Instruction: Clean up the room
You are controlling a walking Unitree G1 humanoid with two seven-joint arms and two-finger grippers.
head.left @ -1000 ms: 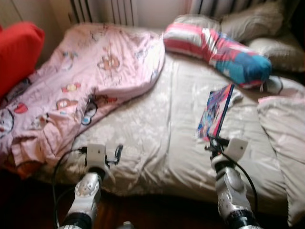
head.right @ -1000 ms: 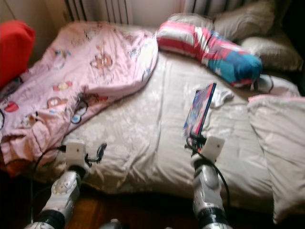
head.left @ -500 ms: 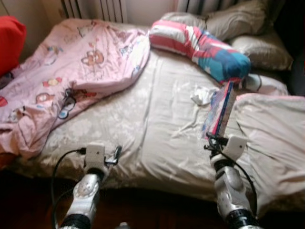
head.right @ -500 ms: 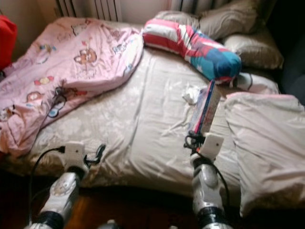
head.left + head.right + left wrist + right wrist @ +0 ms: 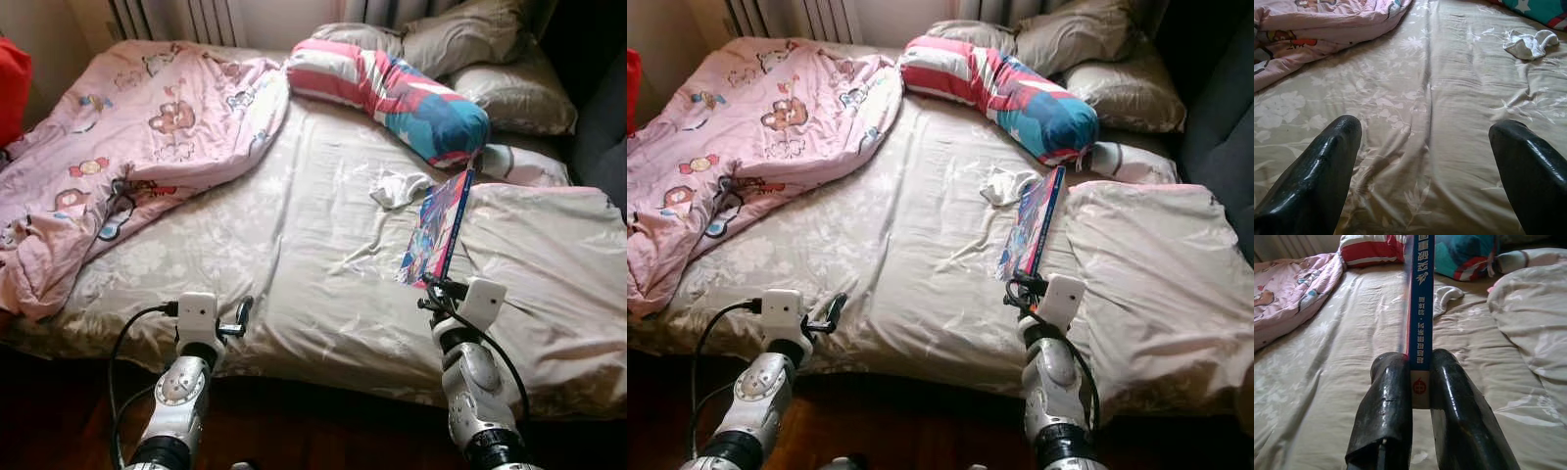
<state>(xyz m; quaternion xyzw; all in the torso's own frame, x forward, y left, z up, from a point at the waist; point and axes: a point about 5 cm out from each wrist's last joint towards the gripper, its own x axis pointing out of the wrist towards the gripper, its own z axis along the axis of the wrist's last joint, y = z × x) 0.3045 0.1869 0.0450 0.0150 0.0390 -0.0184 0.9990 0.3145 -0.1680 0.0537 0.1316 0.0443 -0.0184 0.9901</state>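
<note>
Now the right hand [image 5: 1021, 284] pinches a book [image 5: 437, 228] by its spine, upright above the bed [image 5: 294, 245]. Keep the grip firm while carrying it off, I think. Left hand [image 5: 235, 318] hovers spread. A white sock [image 5: 397, 188] lies just beyond; pink blanket [image 5: 127, 137] and pillows [image 5: 480, 59] crowd the bed.

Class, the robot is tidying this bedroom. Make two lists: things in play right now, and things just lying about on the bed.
In play:
- book, held upright
- right gripper, fingers shut on the book's spine
- left gripper, open above the sheet

Lying about:
- small white cloth
- pink blanket
- striped bolster
- pillows
</note>
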